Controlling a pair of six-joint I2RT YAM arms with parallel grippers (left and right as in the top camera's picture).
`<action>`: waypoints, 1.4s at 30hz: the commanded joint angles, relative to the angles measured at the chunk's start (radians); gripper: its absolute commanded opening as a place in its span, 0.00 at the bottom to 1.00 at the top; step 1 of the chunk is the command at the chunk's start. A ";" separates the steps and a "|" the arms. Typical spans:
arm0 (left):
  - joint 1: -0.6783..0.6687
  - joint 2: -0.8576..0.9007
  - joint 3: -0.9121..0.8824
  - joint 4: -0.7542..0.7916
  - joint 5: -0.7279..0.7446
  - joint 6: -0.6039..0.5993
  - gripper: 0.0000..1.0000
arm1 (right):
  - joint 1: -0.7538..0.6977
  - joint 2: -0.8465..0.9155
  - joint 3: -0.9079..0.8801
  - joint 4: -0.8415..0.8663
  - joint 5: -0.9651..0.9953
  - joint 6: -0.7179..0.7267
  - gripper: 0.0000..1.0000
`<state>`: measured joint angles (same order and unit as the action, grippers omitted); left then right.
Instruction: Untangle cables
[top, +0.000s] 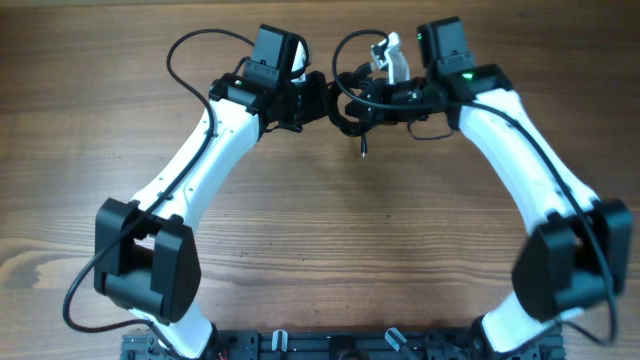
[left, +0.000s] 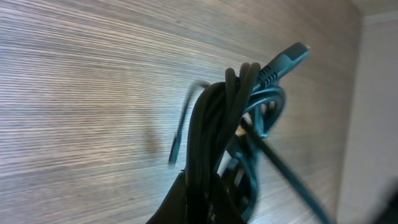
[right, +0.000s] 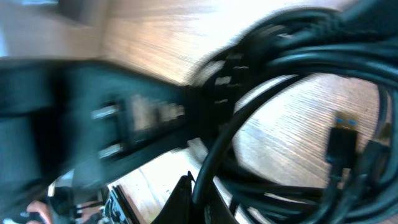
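A tangle of thin black cables (top: 350, 100) hangs between my two grippers at the far middle of the table. One loose end with a small plug (top: 363, 150) dangles toward the table. My left gripper (top: 318, 98) is shut on a bunch of cable strands (left: 211, 143), with a plug connector (left: 287, 60) sticking out above. My right gripper (top: 385, 96) is shut on a cable strand (right: 214, 168); more loops and a USB plug (right: 341, 140) fill that view.
The white and green seen behind the cables is part of my right gripper and its camera. The left arm (top: 200, 160) and right arm (top: 520, 150) curve in from the sides over the wooden table (top: 330, 250).
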<state>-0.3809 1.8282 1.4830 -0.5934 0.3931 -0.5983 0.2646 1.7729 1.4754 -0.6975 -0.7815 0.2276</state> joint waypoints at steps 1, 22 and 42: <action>0.003 -0.014 0.008 -0.002 -0.047 0.006 0.04 | -0.042 -0.242 0.012 -0.008 -0.084 -0.035 0.04; 0.003 -0.014 0.008 -0.036 -0.048 0.006 0.04 | -0.633 -0.700 0.012 -0.105 -0.387 0.065 0.04; 0.025 -0.291 0.082 0.003 -0.015 0.254 0.04 | -0.465 -0.336 0.008 -0.400 0.098 -0.148 0.04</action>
<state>-0.3649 1.5913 1.5318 -0.5533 0.3855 -0.3798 -0.2752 1.3808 1.4609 -1.1248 -0.6399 0.1307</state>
